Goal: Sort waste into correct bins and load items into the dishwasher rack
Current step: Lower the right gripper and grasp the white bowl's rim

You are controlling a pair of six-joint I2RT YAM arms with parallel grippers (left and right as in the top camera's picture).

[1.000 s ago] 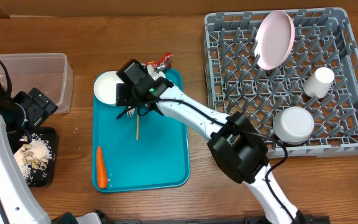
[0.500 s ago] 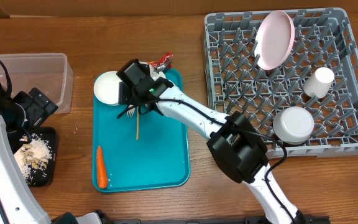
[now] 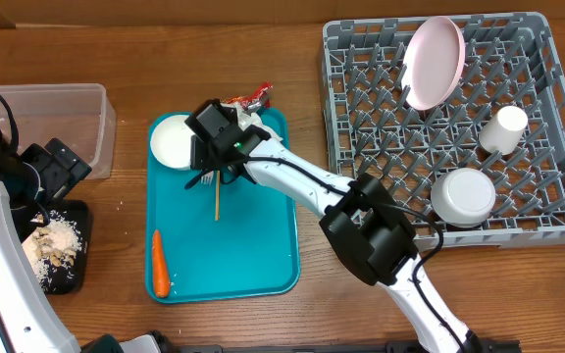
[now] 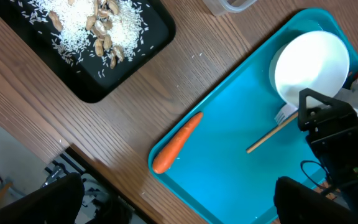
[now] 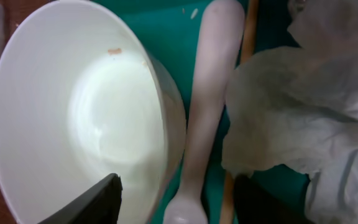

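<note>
RIGHT ARM AT THE BOWL: Your right jaws hang over the white bowl (image 3: pixel 170 140), which sits at the upper left corner of the teal tray (image 3: pixel 263 255) in the overhead view. They stand apart with nothing gripped. One finger (image 5: pixel 95 202) is inside the bowl, and the other is only a dark shape beyond the white fork (image 5: pixel 211 93), so the rim lies between them.

The crumpled napkin (image 5: pixel 303 93) is bunched just beside the fork, and the foil wrapper (image 3: pixel 257 96) lies at the tray's top edge. A wooden stick (image 3: pixel 217 201) lies along the tray's middle, and the carrot (image 3: pixel 160 263) near its lower left edge.

Your left jaws are spread wide and empty above the bench (image 3: pixel 518 294), between the clear tub (image 3: pixel 62 123) and the black tray (image 4: pixel 89 87), which holds the rice-and-nut scraps (image 4: pixel 98 22).

At right, the grey rack (image 3: pixel 557 221) carries a pale plate (image 3: pixel 433 61) on edge, a cup (image 3: pixel 504 129) and an upturned bowl (image 3: pixel 462 196).
</note>
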